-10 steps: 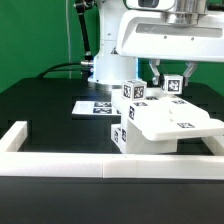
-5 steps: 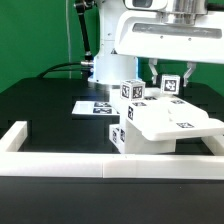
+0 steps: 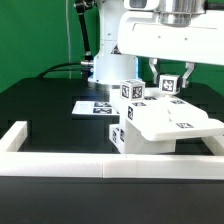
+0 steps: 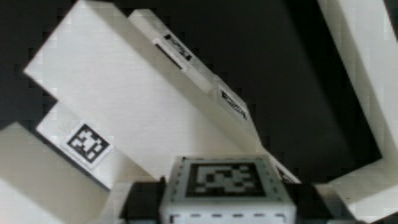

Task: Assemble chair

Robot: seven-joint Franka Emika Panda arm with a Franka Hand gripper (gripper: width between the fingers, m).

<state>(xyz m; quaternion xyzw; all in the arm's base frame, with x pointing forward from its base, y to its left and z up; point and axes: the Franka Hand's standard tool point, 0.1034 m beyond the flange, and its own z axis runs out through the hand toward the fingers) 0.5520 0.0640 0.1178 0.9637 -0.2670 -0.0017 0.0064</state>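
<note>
On the exterior view's left, the low white border wall (image 3: 60, 162) runs along the front of the black desk (image 3: 45, 105), with a short return at its left end. Further back lies the marker board (image 3: 97, 106), flat on the desk, just in front of the white robot base (image 3: 105, 68).

Right of the marker board sits the chair (image 3: 160, 125), a chunky white assembly resting against the border wall on the exterior view's right. Its broad flat panel (image 3: 175, 120) faces up and tilts slightly, and a tagged square block (image 3: 124, 136) shows at its left front. One tagged leg (image 3: 133, 91) stands upright at the back left of the panel.

Just right of that leg, the end effector (image 3: 170, 88) hangs from the arm above, clamped on a second tagged leg (image 3: 171, 85), which stands upright over the panel's rear edge. Whether that leg touches the panel cannot be told from here.

In the wrist view, the dark fingers (image 4: 146, 190) flank the tagged top of the held leg (image 4: 226, 182), with slanted white chair panels (image 4: 134, 80) beneath against the black desk.
</note>
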